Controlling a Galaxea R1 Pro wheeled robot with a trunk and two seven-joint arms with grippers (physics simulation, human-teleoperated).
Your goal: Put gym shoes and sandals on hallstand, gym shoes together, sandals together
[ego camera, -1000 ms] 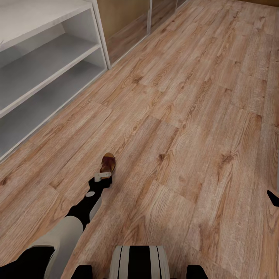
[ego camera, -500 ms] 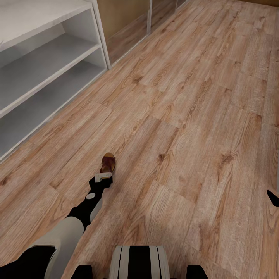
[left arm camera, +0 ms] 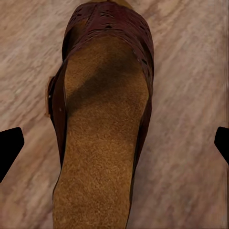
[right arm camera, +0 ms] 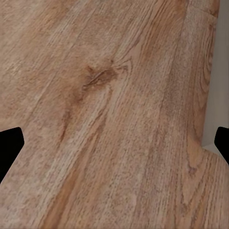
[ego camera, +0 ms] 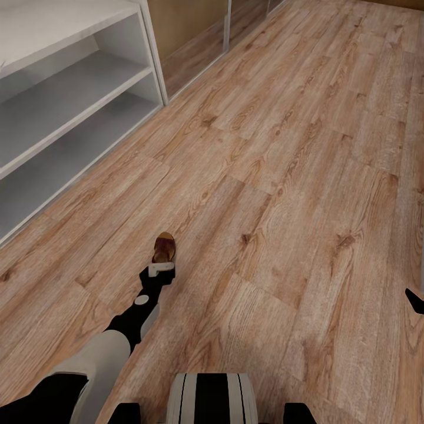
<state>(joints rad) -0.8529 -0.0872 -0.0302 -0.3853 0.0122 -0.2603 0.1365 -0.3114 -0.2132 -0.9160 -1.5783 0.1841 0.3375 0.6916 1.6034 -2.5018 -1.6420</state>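
One dark brown sandal point(ego camera: 164, 247) with a tan footbed lies on the corridor floor point(ego camera: 282, 176), near the middle left. My left gripper point(ego camera: 161, 266) hovers just over its near end, open. In the left wrist view the sandal point(left arm camera: 102, 124) lies lengthwise between the two spread fingertips point(left arm camera: 9, 148), which do not touch it. The grey-white hallstand point(ego camera: 76, 112) stands at the upper left with its two shelf levels bare. My right gripper point(ego camera: 415, 300) pokes in at the right edge; it stands open point(right arm camera: 114, 143) over bare floor point(right arm camera: 114, 95). The gym shoes are out of view.
A wall with wood-toned panels and white frames point(ego camera: 194, 47) runs beyond the hallstand's right end. Wood plank floor spreads wide to the right and ahead. My own base point(ego camera: 212, 397) shows at the bottom middle.
My left gripper has shifted slightly to the right over the sandal's near end. The sandal and the right arm have not moved.
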